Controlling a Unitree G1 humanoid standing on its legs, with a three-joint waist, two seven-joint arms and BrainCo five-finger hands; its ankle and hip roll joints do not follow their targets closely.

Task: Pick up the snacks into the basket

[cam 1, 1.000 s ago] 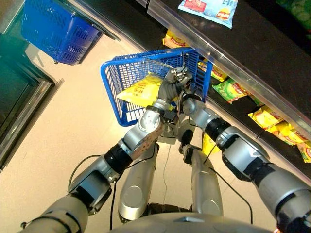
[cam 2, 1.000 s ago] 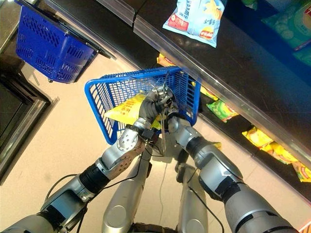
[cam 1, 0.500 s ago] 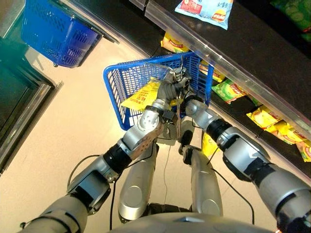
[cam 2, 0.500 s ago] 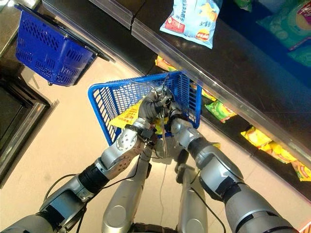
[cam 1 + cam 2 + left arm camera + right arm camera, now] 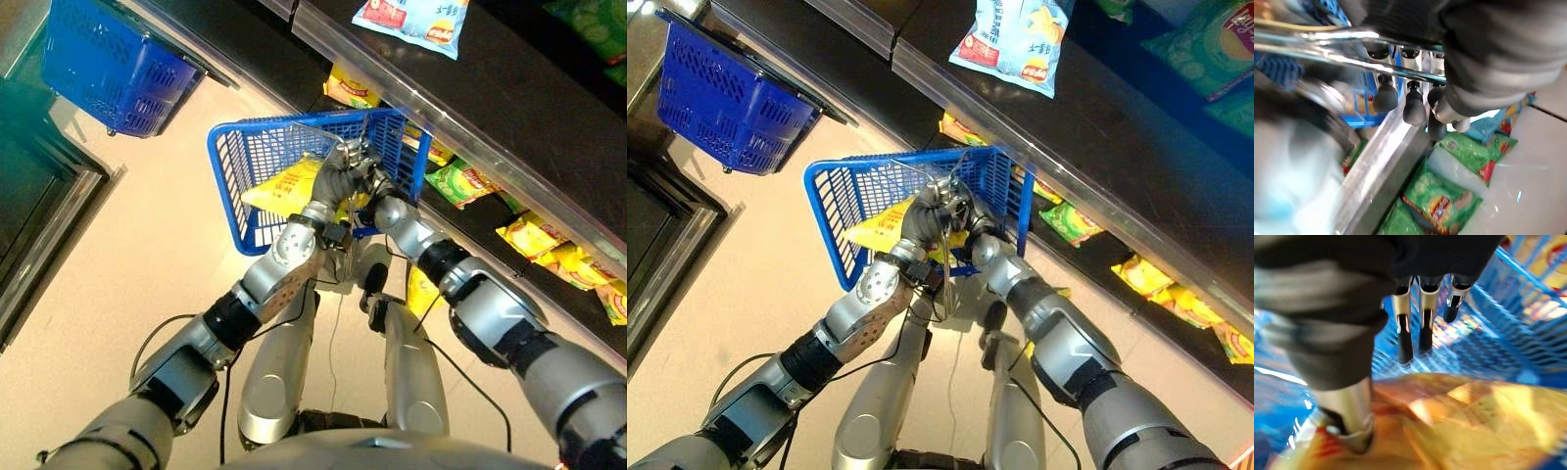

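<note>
Snacks: a yellow bag [image 5: 289, 186] is going into the blue basket [image 5: 235, 186] your left hand carries.

Your left hand [image 5: 338, 176] is curled round the basket's wire handle [image 5: 1327, 49]; hold it level. Your right hand [image 5: 1410, 340], fingers straight and loose and holding nothing, hangs just above the yellow bag inside the basket; lift it out clear of the mesh. I count two blue baskets, the second [image 5: 108, 59] well beyond your left hand, one yellow bag in the carried one, one light-blue bag [image 5: 411, 22] on the shelf past both hands.
</note>
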